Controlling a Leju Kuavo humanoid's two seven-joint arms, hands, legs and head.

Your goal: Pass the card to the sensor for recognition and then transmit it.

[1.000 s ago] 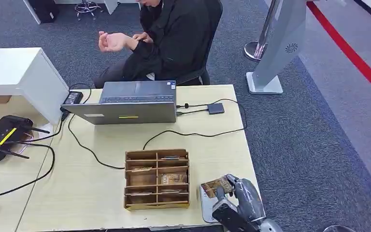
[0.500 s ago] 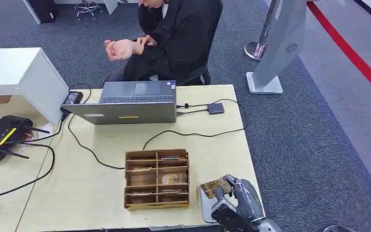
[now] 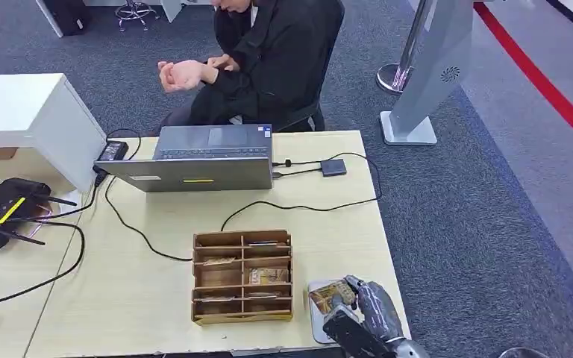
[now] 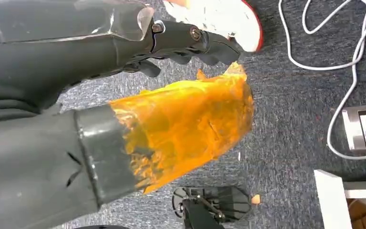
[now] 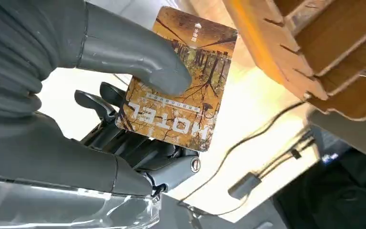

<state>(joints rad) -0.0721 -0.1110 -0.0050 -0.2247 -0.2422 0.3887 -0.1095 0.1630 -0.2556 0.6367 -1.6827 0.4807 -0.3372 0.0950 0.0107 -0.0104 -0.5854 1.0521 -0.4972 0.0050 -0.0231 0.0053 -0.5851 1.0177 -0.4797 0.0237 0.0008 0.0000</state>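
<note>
Right hand (image 3: 362, 317): we hold the card (image 5: 178, 78) pinched between thumb and fingers, low over the table's (image 3: 157, 298) near right corner
Card: just above the grey sensor plate (image 3: 315, 322), beside the wooden box (image 3: 242, 276); whether it touches the plate we cannot tell
Handling: we judge it light, thin, stiff and slick, so it could slide or twist out of a loose pinch
Hold: we grip one edge, thumb flat on the printed face, leaving most of the card free to face the sensor
Left hand (image 4: 186, 40): we see its fingers curled in over the carpet, nothing in them
Person (image 3: 268, 60): seated behind the laptop (image 3: 201, 160), well apart from the card
</note>
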